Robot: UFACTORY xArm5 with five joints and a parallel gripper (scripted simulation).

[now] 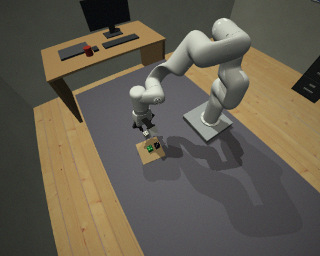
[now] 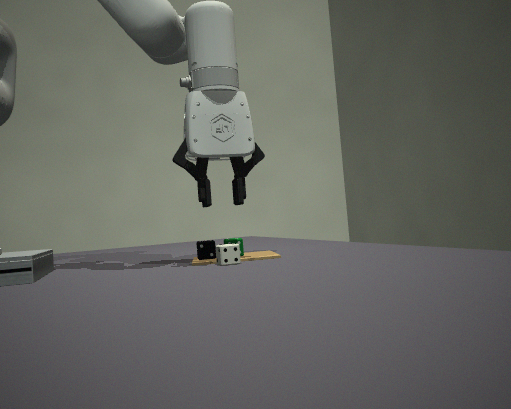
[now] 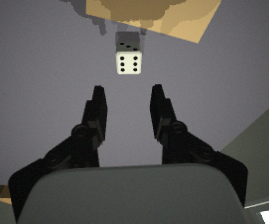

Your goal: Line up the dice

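Note:
A white die (image 1: 146,133) (image 2: 228,254) (image 3: 129,62) with six pips on top lies on the grey table, just off the edge of the tan mat (image 1: 148,159) (image 2: 265,256) (image 3: 195,25). A green die (image 1: 149,148) (image 2: 235,241) and a black die (image 1: 157,144) (image 2: 205,249) stand side by side on the mat. My gripper (image 1: 144,128) (image 2: 221,200) (image 3: 128,96) hangs well above the white die, roughly over it. Its fingers stand partly apart with nothing between them.
The robot's base plate (image 1: 208,126) (image 2: 12,266) stands to the right of the mat in the top view. A wooden desk (image 1: 82,64) with a monitor and keyboard stands at the back, off the grey table. A dark cabinet (image 1: 314,79) is at the far right.

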